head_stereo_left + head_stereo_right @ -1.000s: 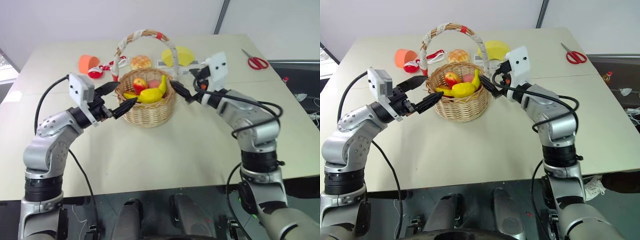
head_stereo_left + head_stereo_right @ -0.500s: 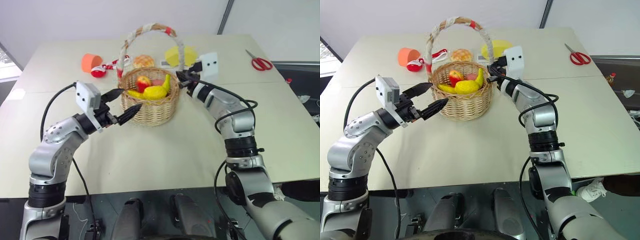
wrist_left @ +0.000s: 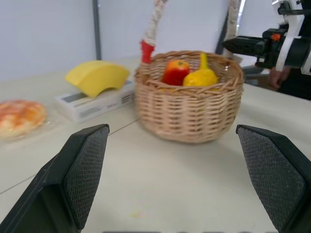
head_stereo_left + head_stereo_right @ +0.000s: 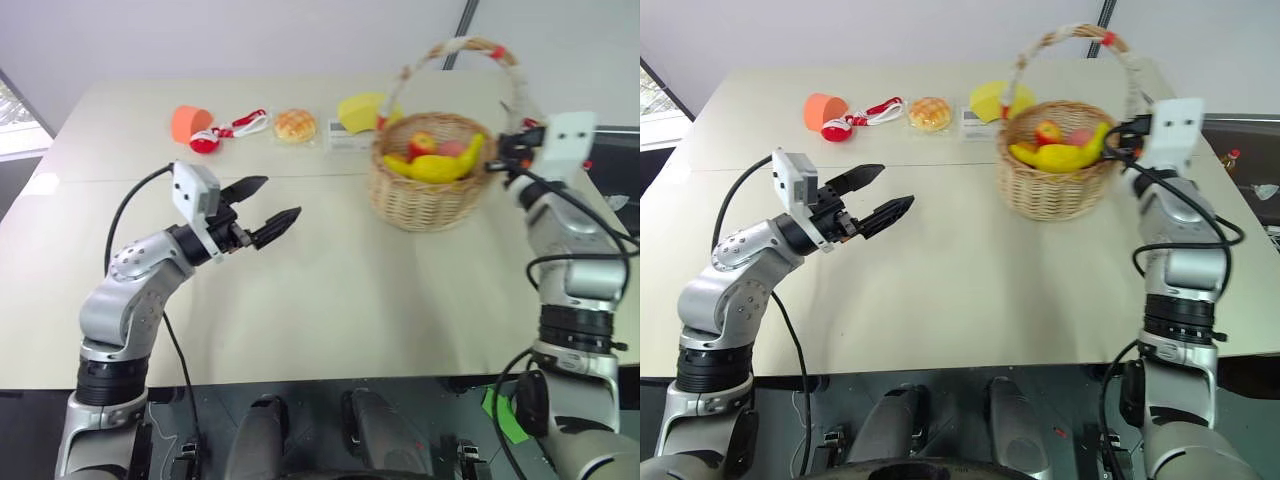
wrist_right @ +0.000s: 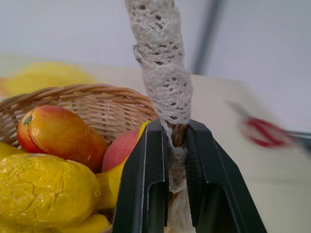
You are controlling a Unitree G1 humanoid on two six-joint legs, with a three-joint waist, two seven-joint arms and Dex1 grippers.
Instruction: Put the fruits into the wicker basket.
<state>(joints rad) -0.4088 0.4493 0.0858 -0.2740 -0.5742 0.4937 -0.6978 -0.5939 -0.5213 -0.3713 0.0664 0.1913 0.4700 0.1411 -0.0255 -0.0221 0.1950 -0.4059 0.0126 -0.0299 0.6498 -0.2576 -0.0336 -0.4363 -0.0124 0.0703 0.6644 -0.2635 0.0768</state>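
Wicker basket (image 4: 425, 185) near table's right edge, holding banana (image 4: 440, 165), lemon (image 5: 46, 187), mango (image 5: 60, 136). Right gripper (image 5: 172, 160) pinching basket's taped handle (image 5: 163, 73). Left gripper (image 4: 262, 205) spread wide, empty, above table middle. Bun (image 4: 295, 124), yellow wedge (image 4: 360, 108), orange cup (image 4: 186, 122) along far edge of beige table (image 4: 330, 300).

A robot test room or lab is showing here: a bare beige table (image 4: 330, 290) is standing before plain white walls (image 4: 200, 40), with toy food props (image 4: 295, 124) lying along its far edge.
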